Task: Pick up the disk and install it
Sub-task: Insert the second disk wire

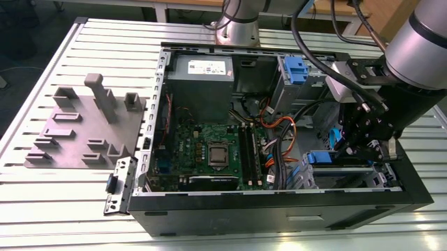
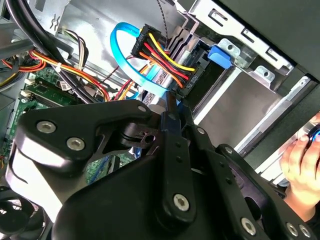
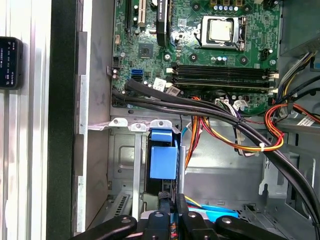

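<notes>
The disk [image 1: 336,140] stands on edge inside the open computer case [image 1: 279,209], in the corner with the drive cage, at the exterior view's right. Little of it shows: a thin blue strip of its frame, while the metal body is hidden behind the arm. The end effector [image 1: 351,149] is closed on that blue edge; in the second wrist view its two black fingers [image 2: 186,125] pinch the strip [image 2: 172,120] between them.

Just beyond the fingertips in the first wrist view sits a blue latch [image 3: 163,156] at the rim of the metal drive cage [image 3: 125,165]. A black plug with red and yellow wires [image 2: 160,52] and a light blue flat cable [image 2: 120,55] hang near it.

Further in lie the green circuit board [image 1: 209,151] and the grey power supply [image 1: 202,78]. A person's hand [image 2: 300,167] rests outside the case. The case lies on a slatted metal bench [image 1: 70,198], beside a grey fixture plate [image 1: 84,125].
</notes>
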You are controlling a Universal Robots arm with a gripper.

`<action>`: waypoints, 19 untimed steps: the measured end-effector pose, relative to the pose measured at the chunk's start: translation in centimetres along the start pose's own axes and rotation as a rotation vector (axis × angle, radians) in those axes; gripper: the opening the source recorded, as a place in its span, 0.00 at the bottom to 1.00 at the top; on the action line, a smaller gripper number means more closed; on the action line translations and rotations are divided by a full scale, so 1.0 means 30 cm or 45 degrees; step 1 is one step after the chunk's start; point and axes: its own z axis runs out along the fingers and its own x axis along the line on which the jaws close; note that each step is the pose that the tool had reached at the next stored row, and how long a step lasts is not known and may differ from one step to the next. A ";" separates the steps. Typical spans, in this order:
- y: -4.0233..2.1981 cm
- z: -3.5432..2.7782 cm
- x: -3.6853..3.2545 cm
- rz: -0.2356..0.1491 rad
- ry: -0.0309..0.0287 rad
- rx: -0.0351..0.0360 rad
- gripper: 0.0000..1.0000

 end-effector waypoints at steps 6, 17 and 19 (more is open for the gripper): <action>0.000 -0.001 0.000 0.000 -0.0004 0.0000 0.24; -0.002 -0.077 0.001 0.000 -0.0016 0.0000 0.24; -0.003 -0.081 0.001 0.000 -0.0018 0.0000 0.24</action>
